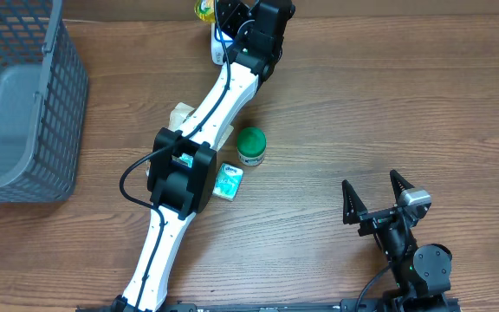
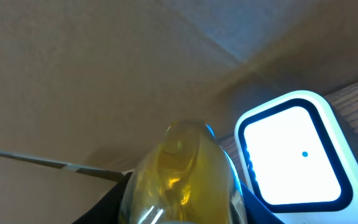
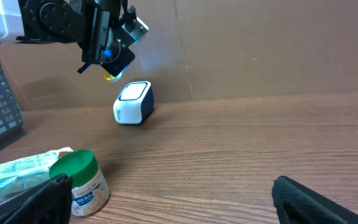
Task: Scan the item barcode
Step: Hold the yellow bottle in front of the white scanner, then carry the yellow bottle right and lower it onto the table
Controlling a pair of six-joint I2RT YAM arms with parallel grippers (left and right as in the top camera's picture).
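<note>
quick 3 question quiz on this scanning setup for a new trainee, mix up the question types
1. True or false: the left claw holds the yellow item near the scanner.
2. The green-lidded jar is: A on its side, B upright, C upside down.
3. Fill in: the right claw stands ____, holding nothing.
Key: 1 true; 2 B; 3 open.

Overhead, the left arm (image 1: 208,102) hides most of the yellow item (image 1: 203,9).
</note>
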